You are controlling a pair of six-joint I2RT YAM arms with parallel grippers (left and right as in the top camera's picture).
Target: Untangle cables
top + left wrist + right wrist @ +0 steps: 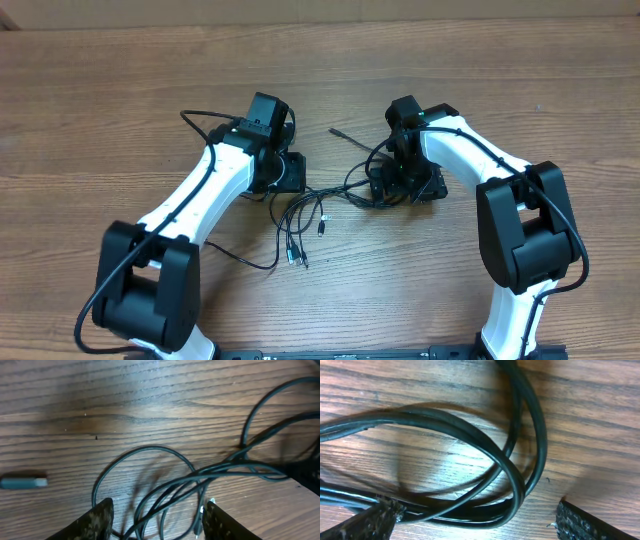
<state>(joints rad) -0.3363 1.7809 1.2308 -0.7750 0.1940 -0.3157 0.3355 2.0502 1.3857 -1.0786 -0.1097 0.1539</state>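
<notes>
The cables (305, 212) lie as thin black strands on the wooden table between my two grippers, with small plug ends (296, 256) pointing toward the front. One strand ends in a tip (335, 130) at the back. My left gripper (288, 172) is low over the left side of the bundle. In the left wrist view its fingers (97, 521) stand apart, with several cables (200, 477) running between them, not pinched. My right gripper (405, 187) is over the right loops. Its jaws (477, 522) are wide open around looped cables (470, 435) on the wood.
A grey-tipped plug (22, 482) lies alone on the table (100, 100) to the left in the left wrist view. A thin black strand (250, 262) curves beside my left arm. Both arm bases (150, 295) stand at the front edge.
</notes>
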